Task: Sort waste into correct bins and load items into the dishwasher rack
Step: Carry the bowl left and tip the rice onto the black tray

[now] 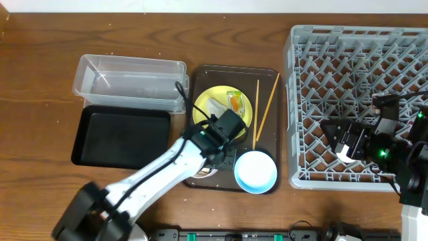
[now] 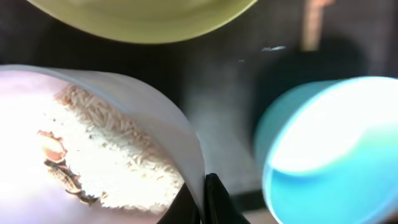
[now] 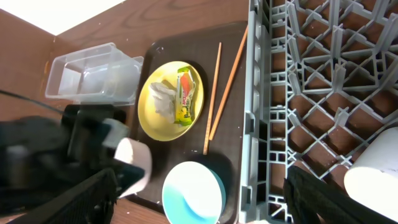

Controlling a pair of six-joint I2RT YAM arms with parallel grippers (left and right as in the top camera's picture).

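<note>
Left arm [image 1: 160, 167] stretched toward 1 o'clock, left gripper [image 2: 202, 202] pinching white bowl [image 2: 93, 143] rim | right gripper [image 1: 336, 137] over dishwasher rack [image 1: 292, 80], jaws spread

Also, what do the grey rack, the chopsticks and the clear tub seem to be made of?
The grey rack looks like matte moulded plastic: uniform colour, lattice of pegs. The chopsticks seem to be wood or bamboo: thin, pale brown, no shine. The clear tub is likely glossy plastic: the table shows through its walls.
</note>
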